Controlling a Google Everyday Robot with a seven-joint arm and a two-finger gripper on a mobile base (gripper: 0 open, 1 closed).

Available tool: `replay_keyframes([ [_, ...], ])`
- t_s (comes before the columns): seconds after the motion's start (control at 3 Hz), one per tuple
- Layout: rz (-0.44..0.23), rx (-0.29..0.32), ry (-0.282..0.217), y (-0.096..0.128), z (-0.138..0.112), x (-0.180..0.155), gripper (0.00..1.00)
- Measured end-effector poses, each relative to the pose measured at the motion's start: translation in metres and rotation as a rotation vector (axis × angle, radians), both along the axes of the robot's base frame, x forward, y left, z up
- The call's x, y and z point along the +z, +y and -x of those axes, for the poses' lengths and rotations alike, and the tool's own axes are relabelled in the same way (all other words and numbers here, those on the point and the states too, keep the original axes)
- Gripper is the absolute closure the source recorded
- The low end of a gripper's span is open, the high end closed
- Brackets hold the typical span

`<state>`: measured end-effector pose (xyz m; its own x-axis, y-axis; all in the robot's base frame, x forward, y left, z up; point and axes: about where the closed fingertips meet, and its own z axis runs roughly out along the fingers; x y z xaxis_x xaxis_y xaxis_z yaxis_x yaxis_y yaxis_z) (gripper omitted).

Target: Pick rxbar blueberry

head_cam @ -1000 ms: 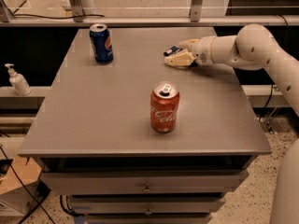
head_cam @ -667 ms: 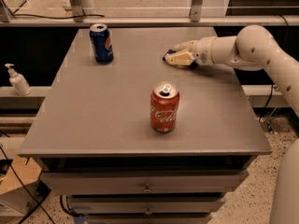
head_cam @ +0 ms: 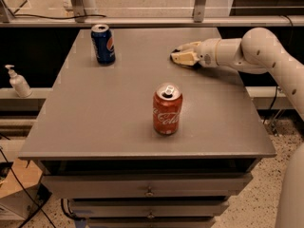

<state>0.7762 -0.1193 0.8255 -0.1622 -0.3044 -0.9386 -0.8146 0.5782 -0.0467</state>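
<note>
Risk: the gripper (head_cam: 182, 56) lies low on the worktop (head_cam: 85, 122) near the right rear corner, and it is clenched. The bar is not clearly visible; I judge that it lies under the gripper. If I lift without a firm hold, the flat wrapper may slip out or stay on the surface. Pressing harder may scrape the top. The red can (head_cam: 167, 109) and blue can (head_cam: 103, 43) stand well apart. The arm (head_cam: 256, 51) reaches in over the right edge, forearm nearly level, wrist pointing left.
</note>
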Motion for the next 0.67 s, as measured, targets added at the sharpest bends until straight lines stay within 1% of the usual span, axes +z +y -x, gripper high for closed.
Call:
replay_keyframes([
  [0.67,0.0,0.0,0.0,0.0,0.0,0.0016,1.0],
])
